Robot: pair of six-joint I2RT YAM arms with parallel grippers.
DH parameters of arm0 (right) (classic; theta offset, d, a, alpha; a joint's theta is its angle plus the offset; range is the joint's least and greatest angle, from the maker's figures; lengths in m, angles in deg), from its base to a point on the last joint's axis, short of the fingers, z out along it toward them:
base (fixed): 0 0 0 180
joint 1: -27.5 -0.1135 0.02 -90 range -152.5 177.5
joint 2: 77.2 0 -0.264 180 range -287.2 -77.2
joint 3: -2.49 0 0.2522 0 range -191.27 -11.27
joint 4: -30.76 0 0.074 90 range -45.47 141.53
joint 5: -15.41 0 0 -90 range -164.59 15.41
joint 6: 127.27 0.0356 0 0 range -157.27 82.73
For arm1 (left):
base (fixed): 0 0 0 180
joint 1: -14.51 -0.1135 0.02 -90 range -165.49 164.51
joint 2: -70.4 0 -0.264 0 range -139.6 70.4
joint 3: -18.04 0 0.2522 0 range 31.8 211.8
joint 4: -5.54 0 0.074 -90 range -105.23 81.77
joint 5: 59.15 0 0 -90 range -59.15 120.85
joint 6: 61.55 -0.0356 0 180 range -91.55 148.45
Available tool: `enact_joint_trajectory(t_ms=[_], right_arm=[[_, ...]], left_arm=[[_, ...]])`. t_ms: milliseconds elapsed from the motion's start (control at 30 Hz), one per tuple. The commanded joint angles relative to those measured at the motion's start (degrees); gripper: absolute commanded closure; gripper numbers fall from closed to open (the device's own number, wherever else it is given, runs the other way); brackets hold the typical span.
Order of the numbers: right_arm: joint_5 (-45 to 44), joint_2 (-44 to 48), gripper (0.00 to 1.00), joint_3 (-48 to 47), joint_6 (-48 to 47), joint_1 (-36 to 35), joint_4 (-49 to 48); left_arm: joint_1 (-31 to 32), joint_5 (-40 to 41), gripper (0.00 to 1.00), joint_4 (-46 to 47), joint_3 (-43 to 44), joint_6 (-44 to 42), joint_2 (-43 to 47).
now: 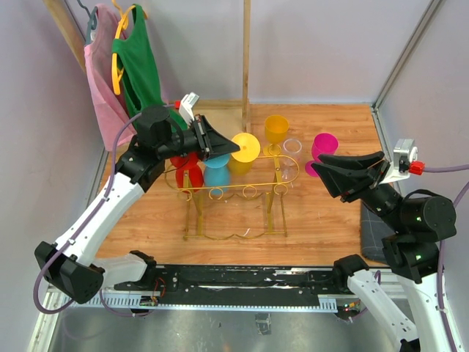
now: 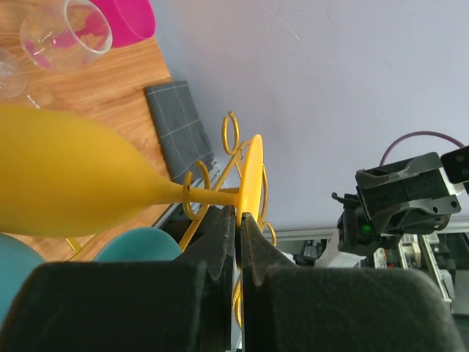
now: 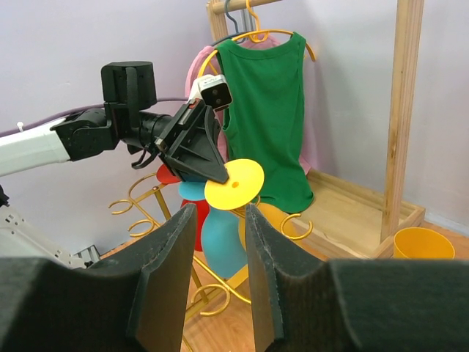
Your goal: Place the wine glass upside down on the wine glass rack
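While the right gripper (image 3: 220,213) hangs open off to the side, the left gripper (image 2: 238,216) pinches the foot of the yellow glass (image 2: 66,176), inverted, stem at a rack (image 1: 196,213) loop. I'd ease it down level until the foot rests on the wire, then let go.

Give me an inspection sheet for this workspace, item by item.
Surface: wooden tabletop, no spills seen.
Job's things: yellow wine glass foot up at the gold wine glass rack; red glass and teal glass hang there.
Clutter: second yellow glass, clear glass, magenta glass behind the rack; grey cloth at right.
Grippers: left gripper shut on the yellow wine glass's foot; right gripper open, holding nothing.
Cables: purple cable along left arm, another at right wrist.
Surroundings: garment stand with green tank top and pink garment.
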Motion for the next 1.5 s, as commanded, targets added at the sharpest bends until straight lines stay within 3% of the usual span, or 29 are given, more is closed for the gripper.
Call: enact_joint_trajectory(t_ms=[0, 267, 433, 1067, 1467], right_arm=[[-0.6, 0.6, 0.66, 0.5, 0.6, 0.4, -2.2], [-0.6, 0.5, 0.66, 0.7, 1.0, 0.4, -2.6], [-0.7, 0.5, 0.66, 0.7, 1.1, 0.4, -2.6], [-0.9, 0.7, 0.66, 0.4, 1.7, 0.4, -3.1], [-1.0, 1.0, 0.66, 0.3, 1.9, 0.4, -3.2]], left_arm=[[0.7, 0.6, 0.94, -0.8, -0.7, -2.2, 1.9], [0.7, 0.6, 0.84, -0.3, -2.0, -2.5, 2.6], [0.7, 0.3, 0.71, -0.2, -2.6, -2.4, 3.3], [1.1, 1.0, 0.65, -1.7, -2.5, -2.6, 5.7], [1.4, 1.9, 0.67, -2.9, -3.0, -2.7, 7.1]])
